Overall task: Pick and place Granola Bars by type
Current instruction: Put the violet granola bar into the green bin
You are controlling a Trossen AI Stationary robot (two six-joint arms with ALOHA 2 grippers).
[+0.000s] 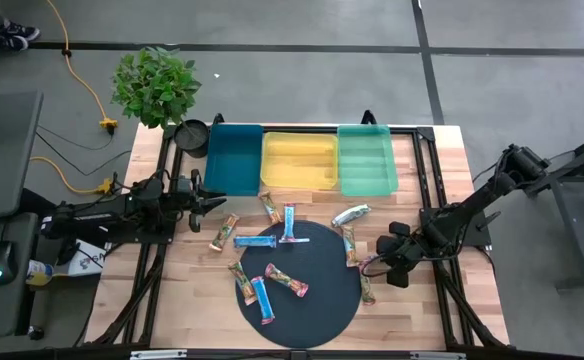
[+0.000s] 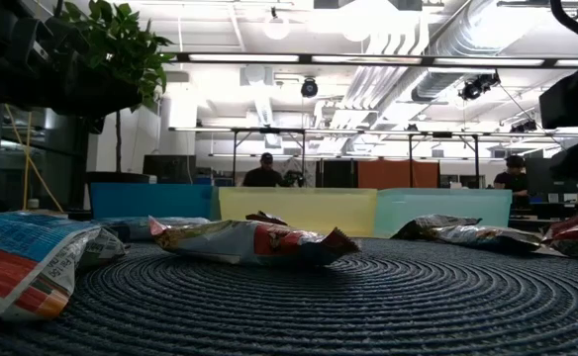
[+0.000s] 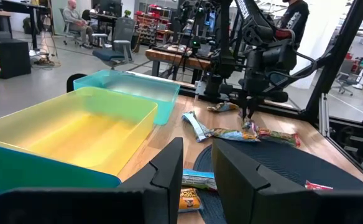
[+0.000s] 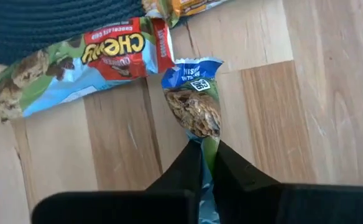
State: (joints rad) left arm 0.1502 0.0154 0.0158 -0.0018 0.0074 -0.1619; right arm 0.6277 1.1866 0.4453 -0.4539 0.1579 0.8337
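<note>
Right gripper clamped on a bar at the mat's 3 o'clock edge.

High view: granola bars [image 1: 272,237] lie scattered on the round dark mat [image 1: 322,310], trays at 12 o'clock; the right gripper [image 1: 374,266] is low at 3 o'clock, the left gripper [image 1: 220,201] waits at 10 o'clock. Left wrist view: its fingers [image 3: 169,171] stand slightly apart, empty. Right wrist view: the fingers [image 4: 191,165] pinch a green-and-blue bar [image 4: 194,99] on the wood.

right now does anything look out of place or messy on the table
Nothing looks damaged or spilled. The granola bars lie scattered at mixed angles on and around the dark round mat, while the teal tray, yellow tray and green tray look empty. The right gripper has its jaws shut on one bar's end.
</note>
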